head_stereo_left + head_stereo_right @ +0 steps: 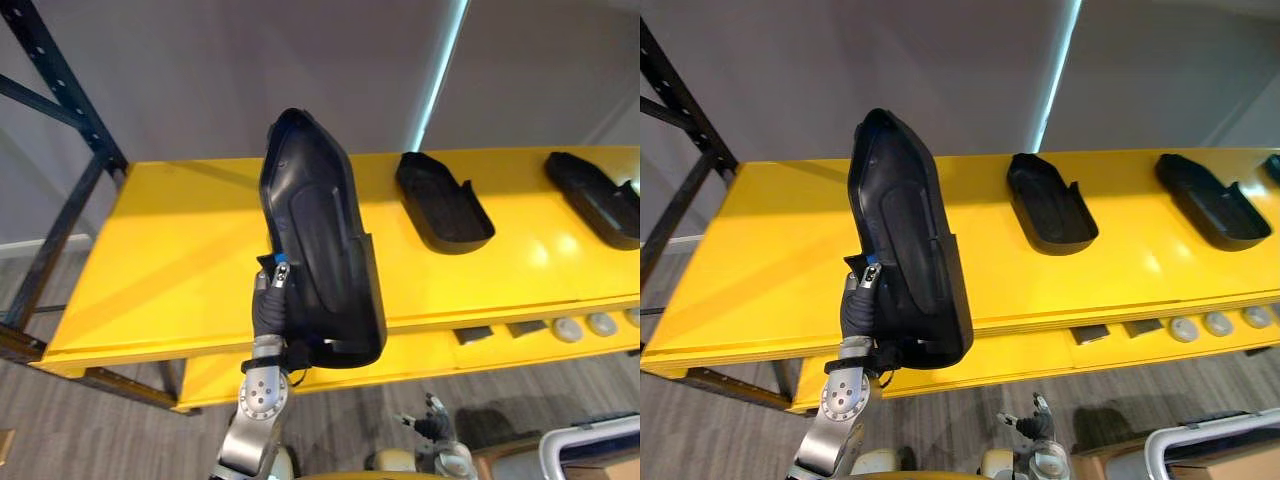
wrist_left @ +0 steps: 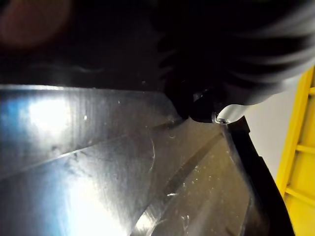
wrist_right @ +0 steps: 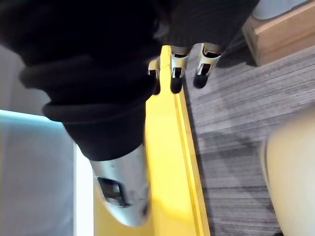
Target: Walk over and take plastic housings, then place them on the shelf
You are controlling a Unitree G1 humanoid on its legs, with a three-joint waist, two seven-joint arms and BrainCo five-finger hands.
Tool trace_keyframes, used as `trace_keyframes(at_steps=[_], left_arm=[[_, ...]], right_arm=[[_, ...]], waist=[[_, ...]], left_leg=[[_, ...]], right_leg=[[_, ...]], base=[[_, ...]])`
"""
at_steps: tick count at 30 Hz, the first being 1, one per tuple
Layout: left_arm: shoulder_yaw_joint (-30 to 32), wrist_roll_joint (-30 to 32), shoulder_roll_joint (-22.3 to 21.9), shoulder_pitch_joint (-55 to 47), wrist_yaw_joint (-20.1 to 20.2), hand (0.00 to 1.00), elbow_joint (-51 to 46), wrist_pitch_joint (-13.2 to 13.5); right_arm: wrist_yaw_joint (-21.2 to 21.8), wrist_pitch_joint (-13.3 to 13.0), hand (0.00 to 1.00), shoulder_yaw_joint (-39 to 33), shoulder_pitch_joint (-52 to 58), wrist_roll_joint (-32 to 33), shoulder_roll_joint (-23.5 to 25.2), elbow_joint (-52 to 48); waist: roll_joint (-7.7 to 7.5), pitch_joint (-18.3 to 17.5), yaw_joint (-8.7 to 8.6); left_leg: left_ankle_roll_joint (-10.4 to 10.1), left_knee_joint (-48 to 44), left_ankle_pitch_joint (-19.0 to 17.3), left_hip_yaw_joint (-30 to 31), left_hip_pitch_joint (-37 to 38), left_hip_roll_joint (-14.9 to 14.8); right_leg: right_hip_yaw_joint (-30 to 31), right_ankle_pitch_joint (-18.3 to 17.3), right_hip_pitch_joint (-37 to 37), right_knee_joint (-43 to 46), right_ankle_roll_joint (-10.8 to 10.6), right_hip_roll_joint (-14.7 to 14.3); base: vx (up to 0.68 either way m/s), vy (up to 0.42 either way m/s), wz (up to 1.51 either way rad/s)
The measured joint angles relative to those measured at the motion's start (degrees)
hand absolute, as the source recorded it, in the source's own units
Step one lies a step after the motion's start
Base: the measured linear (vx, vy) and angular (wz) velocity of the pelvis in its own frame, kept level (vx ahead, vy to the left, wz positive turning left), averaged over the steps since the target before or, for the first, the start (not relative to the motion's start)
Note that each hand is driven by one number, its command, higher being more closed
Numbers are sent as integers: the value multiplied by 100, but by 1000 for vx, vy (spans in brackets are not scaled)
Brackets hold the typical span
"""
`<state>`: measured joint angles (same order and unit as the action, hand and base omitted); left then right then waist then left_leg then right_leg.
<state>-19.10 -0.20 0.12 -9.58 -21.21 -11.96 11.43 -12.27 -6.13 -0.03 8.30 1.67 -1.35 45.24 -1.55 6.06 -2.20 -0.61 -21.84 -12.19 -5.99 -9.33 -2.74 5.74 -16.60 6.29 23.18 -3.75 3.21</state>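
A long black plastic housing (image 1: pixel 318 230) stands nearly upright over the front of the yellow shelf (image 1: pixel 170 250), its hollow side facing me. My left hand (image 1: pixel 271 303) is shut on its lower edge from the left; in the left wrist view its glossy surface (image 2: pixel 123 167) lies right against a finger (image 2: pixel 227 112). Three more black housings (image 1: pixel 443 201) (image 1: pixel 596 197) lie flat on the shelf to the right. My right hand (image 1: pixel 431 420) hangs low below the shelf front, its fingers (image 3: pixel 175 66) relaxed and holding nothing.
Dark rack posts (image 1: pixel 62 95) rise at the shelf's left end. A lower yellow level holds small dark and grey parts (image 1: pixel 585 326). A wooden box (image 3: pixel 288 27) sits on the grey floor, and a white rounded frame (image 1: pixel 590 440) stands at lower right.
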Motion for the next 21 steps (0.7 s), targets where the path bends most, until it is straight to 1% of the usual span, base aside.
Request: trace_keyframes(at_steps=[2, 4, 6, 9, 12, 15, 17, 19, 21], left_arm=[[-17, 109, 4, -2, 33, 100, -41, 0], [-23, 110, 4, -3, 124, 100, -200, 1], [-28, 108, 4, -4, 134, 100, -320, 4], [20, 107, 2, -28, 130, 100, -327, 2], [94, 109, 2, -48, 135, 100, -325, 0], [217, 203, 1, -48, 128, 100, -321, -80], [468, 335, 15, -30, 120, 100, -282, -197], [739, 448, 30, 134, 108, 100, -38, -288], [977, 597, 120, 445, 35, 100, 261, -455]], right_arm=[[7, 8, 0, 0, 31, 1, 37, -36], [7, 5, 0, 4, 113, 26, 142, -151], [6, 3, 0, 4, 106, 56, 208, -173], [6, 4, 0, 3, 124, 56, 240, -173], [7, 5, 0, -6, 236, 56, 256, -199], [11, 5, 0, -14, 432, 54, 274, -319], [17, 6, 0, -8, 503, 53, 278, -347], [28, 5, 0, -10, 599, 51, 277, -345], [115, 9, 0, -8, 654, 50, 254, -329]], waist=[[-13, -4, 10], [-75, -61, 90], [-91, -92, 165], [-95, -107, 172], [-156, -160, 168], [-179, -288, 167], [-183, -312, 158], [-194, -420, 143], [-205, -460, 148]], left_leg=[[-41, 102, 89, 94, 120, -12], [-129, 284, 199, 140, 215, -112], [-189, 393, 260, 112, 222, -207], [-243, 475, 309, 87, 237, -323], [-239, 662, 401, 21, 325, -329], [-225, 805, 448, -62, 365, -331], [-230, 917, 461, -107, 406, -336], [-221, 1020, 480, -148, 410, -328], [-238, 1130, 550, -183, 442, -323]], right_leg=[[-158, 32, -169, -96, 45, 1], [-270, 141, -325, -319, 149, -49], [-273, 270, -390, -509, 201, -141], [-277, 481, -508, -808, 247, -251], [-236, 610, -584, -1007, 243, -254], [-150, 750, -626, -1233, 218, -253], [-64, 861, -702, -1412, 204, -253], [-32, 946, -702, -1551, 191, -241], [7, 998, -700, -1615, 189, -241]], base=[[4, -38, 30], [-1, -89, 13], [-16, -73, -4], [-11, -35, -8], [-17, -1, -8], [-13, 19, -16], [-45, 26, -20], [-32, 14, -9], [-11, 3, -9]])
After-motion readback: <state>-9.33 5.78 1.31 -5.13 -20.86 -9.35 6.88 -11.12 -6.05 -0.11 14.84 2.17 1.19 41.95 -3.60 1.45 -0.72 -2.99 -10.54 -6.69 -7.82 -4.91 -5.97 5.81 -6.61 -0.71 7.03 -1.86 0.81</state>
